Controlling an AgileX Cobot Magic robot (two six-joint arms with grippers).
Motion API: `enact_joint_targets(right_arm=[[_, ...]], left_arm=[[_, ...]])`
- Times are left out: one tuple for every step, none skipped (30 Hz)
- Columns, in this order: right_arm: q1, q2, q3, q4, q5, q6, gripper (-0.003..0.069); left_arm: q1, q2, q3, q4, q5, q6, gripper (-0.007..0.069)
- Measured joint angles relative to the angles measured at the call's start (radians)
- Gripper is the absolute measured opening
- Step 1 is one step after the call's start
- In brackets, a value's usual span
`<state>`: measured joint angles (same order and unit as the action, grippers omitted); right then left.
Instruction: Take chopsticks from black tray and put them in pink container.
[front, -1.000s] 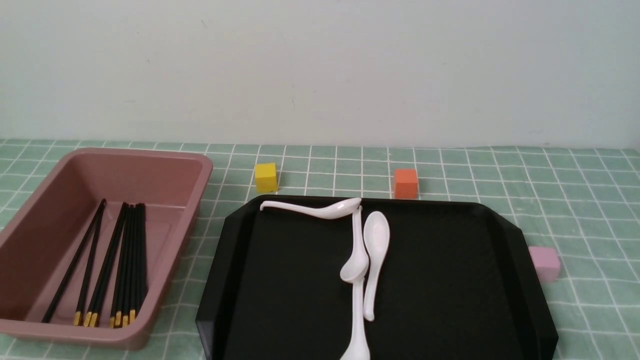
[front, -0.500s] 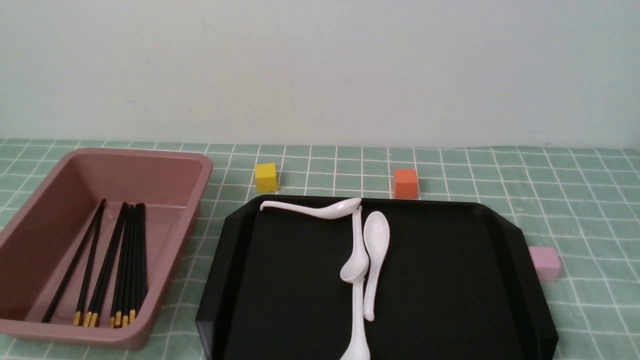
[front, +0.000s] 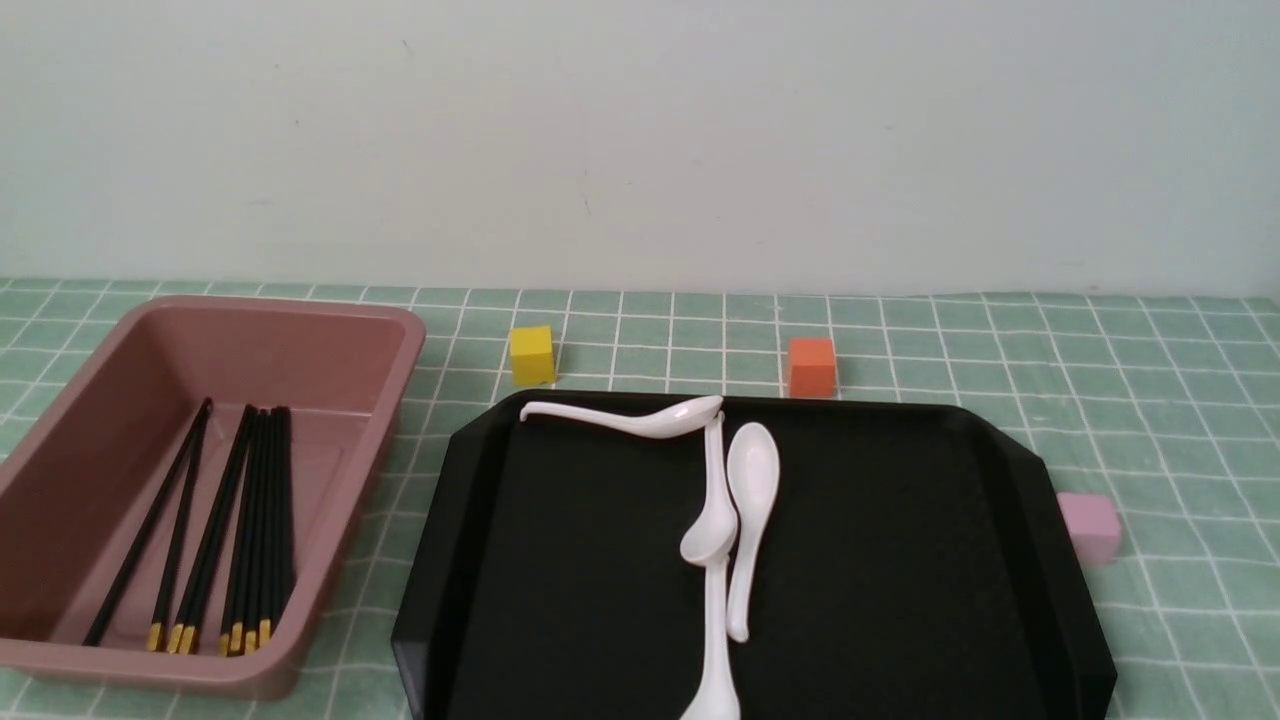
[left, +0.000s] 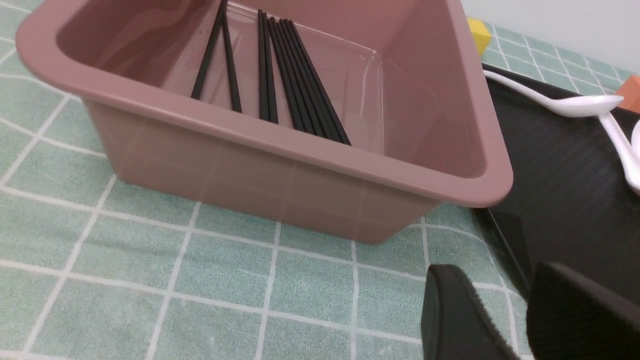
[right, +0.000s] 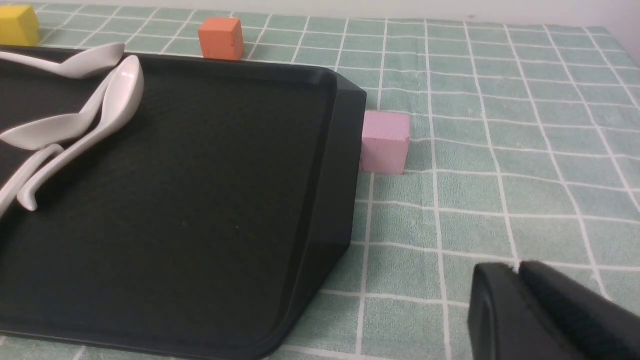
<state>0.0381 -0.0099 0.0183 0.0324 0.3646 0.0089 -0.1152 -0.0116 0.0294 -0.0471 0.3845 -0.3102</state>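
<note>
Several black chopsticks (front: 245, 525) with yellow butt ends lie inside the pink container (front: 330, 320) at the left; the left wrist view shows the chopsticks (left: 287, 70) in the container (left: 280, 145) too. The black tray (front: 900, 560) at centre holds only white spoons; no chopsticks show on it. Neither arm appears in the front view. My left gripper (left: 502, 285) is open and empty above the cloth, between the container's near corner and the tray (left: 560, 200). My right gripper (right: 517, 272) is shut and empty, over the cloth beside the tray (right: 200, 200).
Several white spoons (front: 745, 500) lie on the tray. A yellow cube (front: 532, 354) and an orange cube (front: 811, 366) stand behind the tray. A small pale pink cube (front: 1090, 526) touches its right edge. A green checked cloth (front: 1150, 400) covers the table; a wall rises behind.
</note>
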Motion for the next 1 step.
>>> enact_joint_targets(right_arm=[[0.000,0.000,0.000,0.000,0.000,0.000,0.0080]], left_arm=[[0.000,0.000,0.000,0.000,0.000,0.000,0.0239]])
